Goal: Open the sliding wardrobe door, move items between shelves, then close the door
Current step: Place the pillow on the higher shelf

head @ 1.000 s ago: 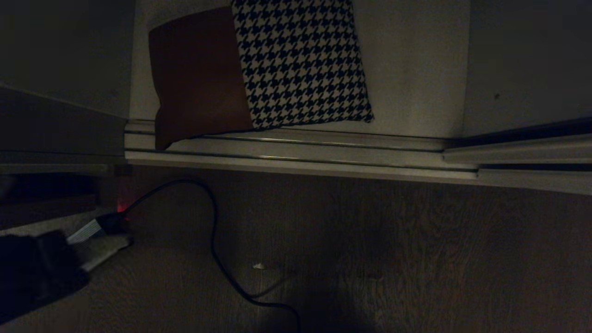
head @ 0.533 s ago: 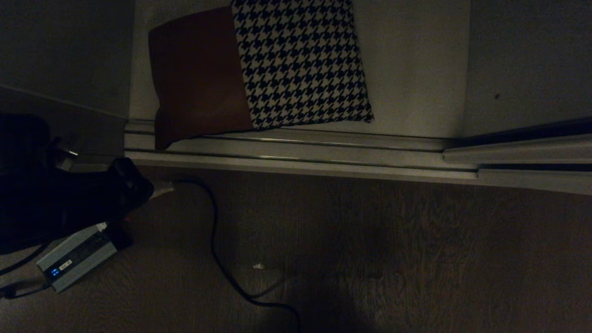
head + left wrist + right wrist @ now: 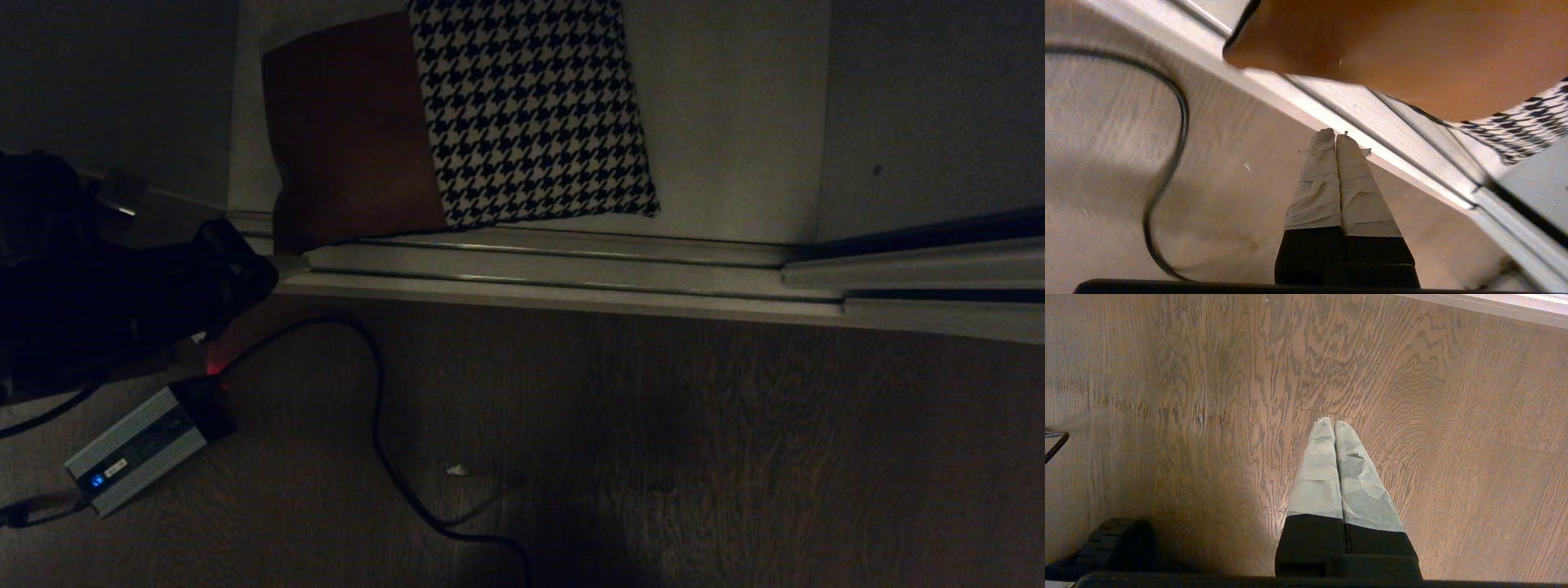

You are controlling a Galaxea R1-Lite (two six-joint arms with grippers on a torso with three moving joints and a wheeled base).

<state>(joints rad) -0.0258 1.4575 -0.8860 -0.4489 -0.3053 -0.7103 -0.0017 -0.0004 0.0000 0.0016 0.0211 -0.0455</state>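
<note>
Dim wood-grain floor (image 3: 653, 457) runs up to your open wardrobe, where the big square cushion of rust-brown leather-like fabric and black-and-white houndstooth (image 3: 490, 122) lies on the off-white bottom shelf (image 3: 735, 122).

Your left gripper (image 3: 1336, 136) hovers just in front of the pale metal sliding track (image 3: 531, 261), near the cushion's rust-brown corner, its tape-wrapped fingers (image 3: 1318, 183) pressed together and holding nothing. Your right gripper (image 3: 1334, 424) hangs over bare floor, fingers likewise pressed together and empty. You can see the pale grey-green sliding wardrobe door (image 3: 931, 122) standing at the right of the opening. On the floor to your left, a ribbed silver power adapter (image 3: 135, 461) lies beside a looping black cable (image 3: 377, 425).
</note>
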